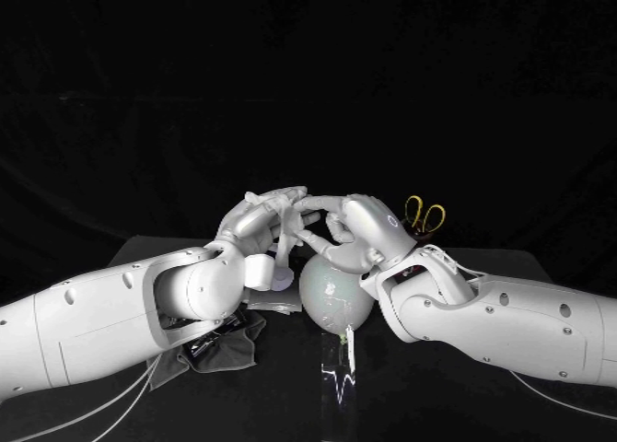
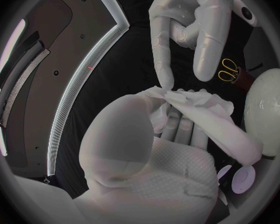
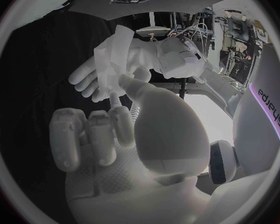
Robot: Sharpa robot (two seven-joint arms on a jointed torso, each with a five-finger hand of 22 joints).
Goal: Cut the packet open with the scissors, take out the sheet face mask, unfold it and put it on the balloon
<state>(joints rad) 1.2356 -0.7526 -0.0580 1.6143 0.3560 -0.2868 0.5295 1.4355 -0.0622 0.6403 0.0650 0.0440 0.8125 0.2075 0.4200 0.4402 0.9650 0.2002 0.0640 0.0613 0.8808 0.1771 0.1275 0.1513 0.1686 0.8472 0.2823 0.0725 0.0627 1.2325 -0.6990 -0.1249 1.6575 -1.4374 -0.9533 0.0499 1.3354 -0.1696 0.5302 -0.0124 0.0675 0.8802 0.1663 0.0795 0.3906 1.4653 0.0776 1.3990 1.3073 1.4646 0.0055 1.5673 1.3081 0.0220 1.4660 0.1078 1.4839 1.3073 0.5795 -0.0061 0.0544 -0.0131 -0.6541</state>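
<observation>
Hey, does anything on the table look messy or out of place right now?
Only the dark packet: it lies crumpled on the table, partly under the left arm. Scissors and balloon look fine.

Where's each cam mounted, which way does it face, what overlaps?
Head view: robot's head, looking down at black table; white left arm, right arm, left hand, right hand by the pale balloon.
Left wrist view: behind left hand, facing the white folded sheet mask it holds; right hand beyond.
Right wrist view: behind right hand, facing left hand and mask.
Shared: wrist views both show the mask; head and left wrist, the yellow-handled scissors.
</observation>
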